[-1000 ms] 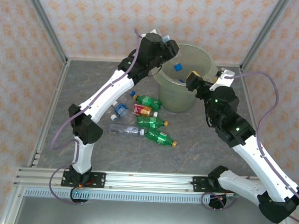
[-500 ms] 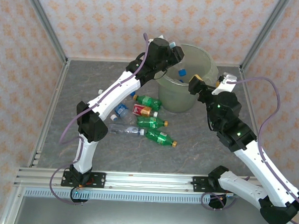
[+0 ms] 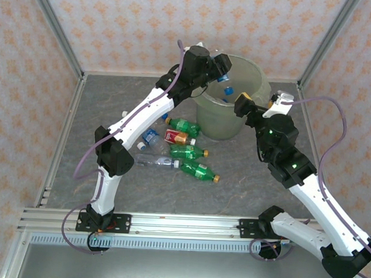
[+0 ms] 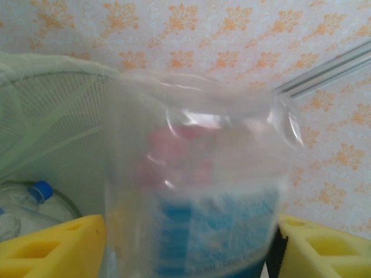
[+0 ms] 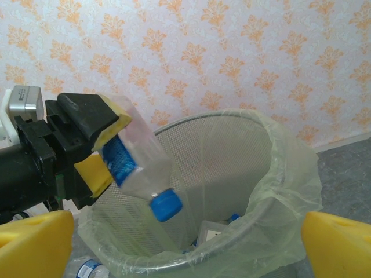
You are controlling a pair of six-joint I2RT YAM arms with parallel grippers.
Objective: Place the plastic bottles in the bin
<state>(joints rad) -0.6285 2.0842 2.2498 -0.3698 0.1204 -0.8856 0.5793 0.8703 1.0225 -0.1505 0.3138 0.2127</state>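
Bottle (image 5: 141, 161) is being released by left gripper (image 5: 107, 148), seemingly over bin (image 5: 285, 174).

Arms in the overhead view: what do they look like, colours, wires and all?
Left arm and right arm: white rounded links, chunky black joints, a loose purple cable along each. Green lights glow on the right one. Fingers are yellow.
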